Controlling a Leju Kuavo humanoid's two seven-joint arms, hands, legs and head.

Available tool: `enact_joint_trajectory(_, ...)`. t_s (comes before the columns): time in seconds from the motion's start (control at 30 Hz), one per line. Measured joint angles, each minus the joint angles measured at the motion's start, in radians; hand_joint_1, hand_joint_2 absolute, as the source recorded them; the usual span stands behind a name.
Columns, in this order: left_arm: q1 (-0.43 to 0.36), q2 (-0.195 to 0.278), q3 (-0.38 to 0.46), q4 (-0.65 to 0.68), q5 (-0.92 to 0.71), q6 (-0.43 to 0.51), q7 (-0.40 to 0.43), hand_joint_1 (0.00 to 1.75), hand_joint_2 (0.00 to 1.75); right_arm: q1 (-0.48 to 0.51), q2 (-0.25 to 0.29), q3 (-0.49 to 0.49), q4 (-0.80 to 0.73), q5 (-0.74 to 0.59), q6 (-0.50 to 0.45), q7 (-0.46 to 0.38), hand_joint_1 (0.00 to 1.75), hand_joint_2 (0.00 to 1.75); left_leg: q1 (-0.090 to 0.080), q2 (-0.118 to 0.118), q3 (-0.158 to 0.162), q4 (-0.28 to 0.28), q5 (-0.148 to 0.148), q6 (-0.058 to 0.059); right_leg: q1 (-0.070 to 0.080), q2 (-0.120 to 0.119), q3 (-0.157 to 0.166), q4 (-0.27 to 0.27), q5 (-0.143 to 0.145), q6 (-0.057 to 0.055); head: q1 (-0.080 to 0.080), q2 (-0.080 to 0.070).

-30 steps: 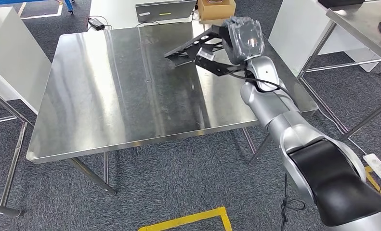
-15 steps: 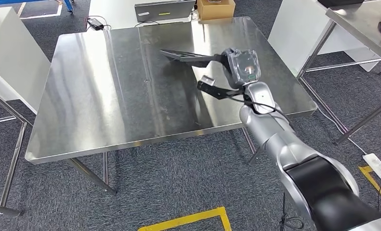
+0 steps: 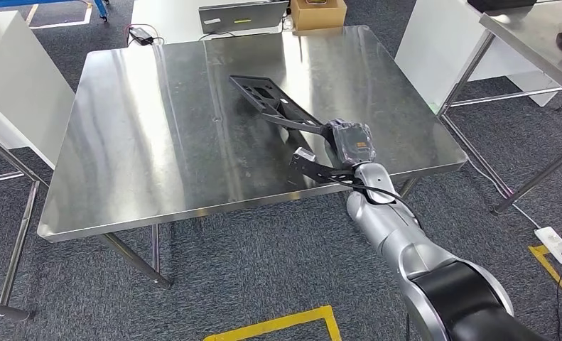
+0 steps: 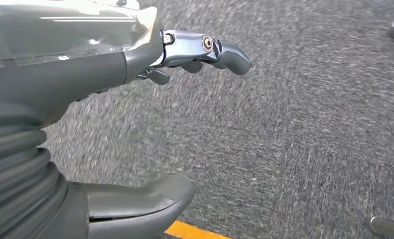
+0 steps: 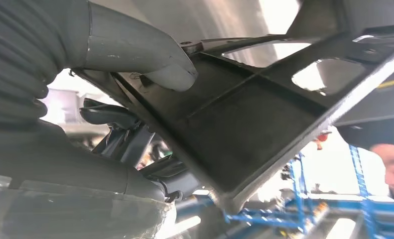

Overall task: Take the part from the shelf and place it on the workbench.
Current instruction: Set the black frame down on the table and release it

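The right hand (image 3: 350, 142) reaches over the near right part of the workbench (image 3: 157, 142), close to its front edge, and grips a black part (image 3: 278, 106). The part is a long, tray-like panel with openings; its far end lies toward the middle of the workbench, while the end in the hand is slightly raised. The dark mount of the wrist camera juts out near the front edge, just beside the hand. In the right wrist view the thick grey thumb (image 5: 135, 50) presses on one face of the part (image 5: 244, 109) and the darker fingers (image 5: 110, 117) curl against the other face, so the part is clamped between them.

The left hand (image 4: 135, 99) hangs over grey carpet (image 4: 309, 124), holding nothing, with its fingers (image 4: 219, 50) and thumb set well apart.

Beyond the far edge of the workbench stand a laptop (image 3: 244, 14) and a cardboard box (image 3: 319, 13).
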Motion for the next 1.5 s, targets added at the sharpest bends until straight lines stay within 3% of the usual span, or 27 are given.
enact_joint_trajectory(0.27,-0.001,-0.001,-0.005,0.0,-0.009,-0.006,0.003,0.0,1.75,0.043,-0.021,-0.086,-0.001,-0.07,0.002,-0.048,1.75,1.75,0.0,0.0,0.0,0.0,0.0,0.0,-0.001,0.0,0.0,0.0,0.0,0.0,0.0,0.0)
enact_joint_trajectory(0.4,-0.001,-0.001,-0.012,0.0,-0.022,0.009,0.004,0.0,1.75,0.051,-0.026,-0.113,-0.001,-0.087,-0.001,-0.049,0.0,1.75,0.0,0.0,0.0,0.0,0.0,0.0,-0.001,0.0,-0.001,0.0,0.0,0.0,0.0,0.0)
enact_joint_trajectory(0.43,0.0,-0.001,-0.015,0.0,-0.026,0.011,0.005,0.0,1.75,0.055,-0.029,-0.12,-0.001,-0.09,-0.003,-0.049,0.0,1.75,0.0,0.0,0.0,0.0,0.0,0.0,-0.001,0.0,-0.001,0.0,0.0,0.0,0.0,0.0)
enact_joint_trajectory(0.57,0.0,-0.001,-0.026,0.0,-0.053,0.01,0.023,0.0,0.0,0.076,-0.044,-0.147,-0.001,-0.104,-0.015,-0.063,0.0,1.75,0.0,0.0,-0.001,0.0,0.0,0.0,-0.001,0.0,-0.001,0.0,0.0,0.0,0.0,0.0)
enact_joint_trajectory(1.5,0.001,-0.006,-0.043,0.0,-0.032,-0.013,0.016,0.0,0.0,0.086,-0.067,-0.198,0.003,-0.106,-0.029,-0.077,0.0,1.75,0.0,-0.001,-0.002,0.0,0.0,0.0,-0.001,0.0,-0.001,0.0,0.0,0.0,0.0,0.0)
